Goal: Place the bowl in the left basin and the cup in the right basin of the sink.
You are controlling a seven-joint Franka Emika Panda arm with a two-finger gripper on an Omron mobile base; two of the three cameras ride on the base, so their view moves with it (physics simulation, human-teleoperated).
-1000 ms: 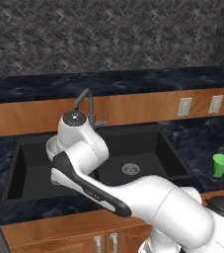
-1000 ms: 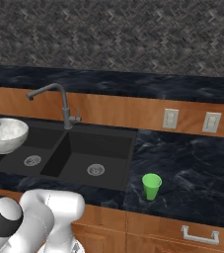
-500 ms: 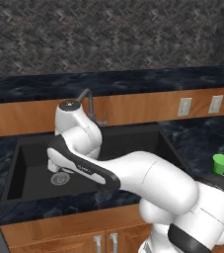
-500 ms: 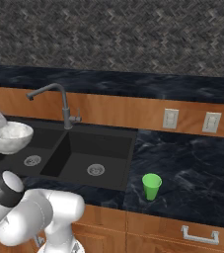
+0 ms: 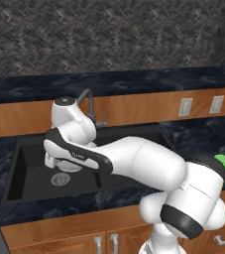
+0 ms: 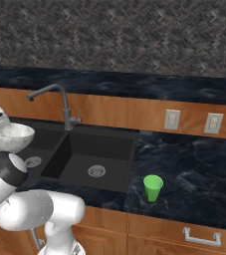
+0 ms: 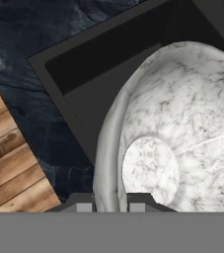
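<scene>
Gripper (image 7: 110,201) largely hidden: in the hand view only its two finger tips show, clamped on the rim of the bowl (image 7: 182,133), one inside, one outside; in the left base view the arm covers the hand. Bowl (image 6: 10,137) held over the left basin (image 6: 41,143) of the sink (image 6: 79,152), above its drain; whether it touches the floor cannot be told. Cup (image 6: 153,188) upright on the dark marbled counter (image 6: 194,169), right of the right basin (image 6: 97,159); in the left base view the cup (image 5: 223,160) is half covered by the arm. Grey faucet (image 6: 59,102) behind the divider; wooden backsplash, dark patterned wall.
</scene>
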